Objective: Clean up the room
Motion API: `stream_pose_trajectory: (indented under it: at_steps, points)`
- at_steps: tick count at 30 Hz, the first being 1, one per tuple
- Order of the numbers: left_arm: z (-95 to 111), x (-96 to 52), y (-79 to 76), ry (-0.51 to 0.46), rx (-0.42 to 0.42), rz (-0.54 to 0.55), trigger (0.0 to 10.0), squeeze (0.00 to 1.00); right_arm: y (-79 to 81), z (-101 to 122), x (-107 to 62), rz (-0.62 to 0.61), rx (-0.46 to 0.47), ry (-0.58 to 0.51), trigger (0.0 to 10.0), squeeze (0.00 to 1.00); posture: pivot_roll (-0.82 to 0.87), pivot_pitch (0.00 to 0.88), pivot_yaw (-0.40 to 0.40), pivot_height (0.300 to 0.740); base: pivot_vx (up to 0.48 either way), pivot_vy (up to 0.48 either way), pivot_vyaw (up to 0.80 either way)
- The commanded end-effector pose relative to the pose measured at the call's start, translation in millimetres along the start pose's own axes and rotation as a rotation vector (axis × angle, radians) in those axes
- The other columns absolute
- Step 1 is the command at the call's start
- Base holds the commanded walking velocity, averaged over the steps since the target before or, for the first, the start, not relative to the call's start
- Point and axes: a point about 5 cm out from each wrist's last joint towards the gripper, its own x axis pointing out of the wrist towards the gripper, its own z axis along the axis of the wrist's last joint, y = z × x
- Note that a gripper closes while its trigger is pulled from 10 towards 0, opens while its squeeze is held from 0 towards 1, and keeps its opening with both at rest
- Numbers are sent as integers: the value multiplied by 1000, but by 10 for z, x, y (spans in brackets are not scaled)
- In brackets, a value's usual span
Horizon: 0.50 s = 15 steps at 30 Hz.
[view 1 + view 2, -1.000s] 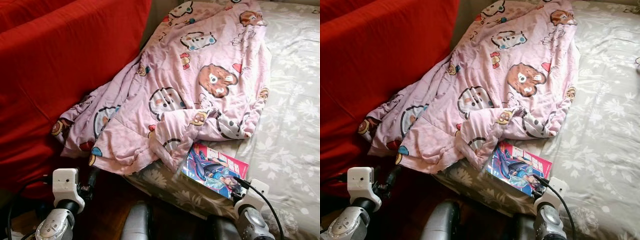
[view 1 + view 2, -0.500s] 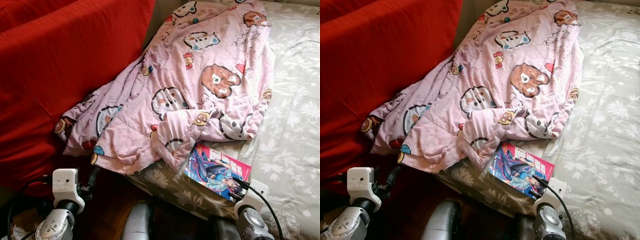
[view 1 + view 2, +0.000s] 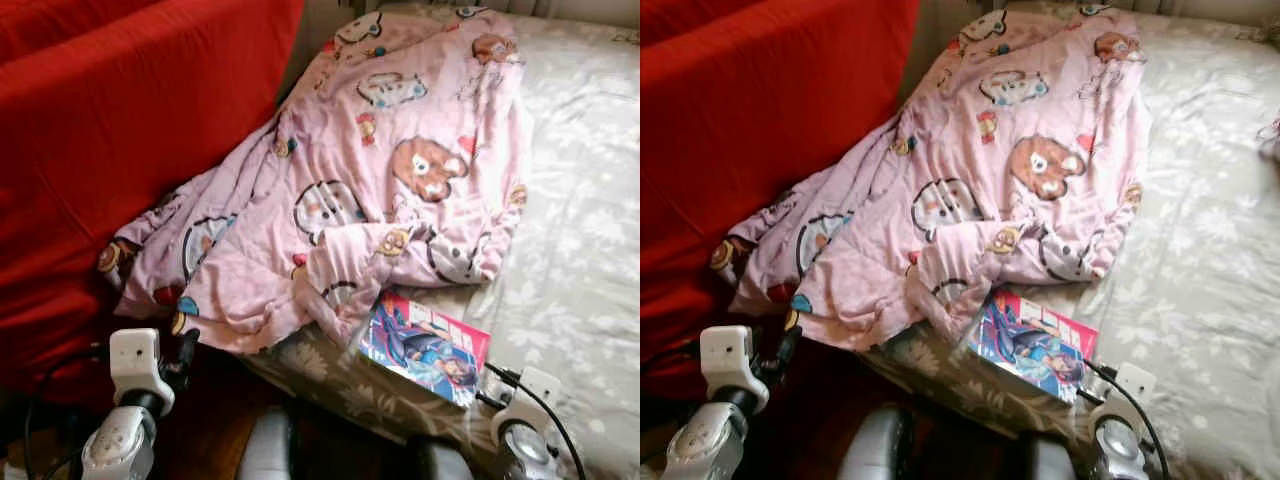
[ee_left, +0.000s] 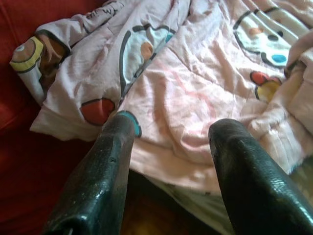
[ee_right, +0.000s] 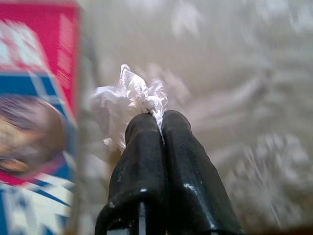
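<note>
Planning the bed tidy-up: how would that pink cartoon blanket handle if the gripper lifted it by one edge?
The pink blanket lies rumpled in soft folds, so it would probably hang limp and drag. It overlaps the comic book, which might shift. The open left gripper faces its edge.

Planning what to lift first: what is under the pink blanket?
The blanket lies on the floral sheet and covers the comic book's upper corner. Anything else beneath is hidden.
</note>
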Motion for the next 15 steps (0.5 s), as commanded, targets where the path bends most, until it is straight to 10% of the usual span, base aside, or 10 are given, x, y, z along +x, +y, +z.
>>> stream_pose_trajectory:
  at_steps: [1,7,8,9,10,15]
  points:
    - [-112,-27,86,35,6,44,10000,0,100,75,1,69,-31,-55,0,0,212,19,43,640,0,0,0]
    - [-344,1,161,113,0,84,10000,0,230,133,-11,165,-40,-99,0,0,159,0,21,640,0,0,0]
    - [-469,-4,173,163,-1,89,10000,0,250,119,-19,188,-48,-97,4039,0,148,0,22,640,0,0,0]
    - [-515,-5,175,181,-3,91,10000,0,253,112,-21,193,-49,-94,4039,0,145,0,23,640,0,0,0]
    - [-575,-14,182,208,-7,96,10000,0,256,105,-23,203,-56,-92,10000,0,137,0,24,640,0,0,0]
    - [-823,-41,174,324,-40,100,10000,0,335,4,-45,281,-35,-21,10000,0,101,0,40,640,0,0,0]
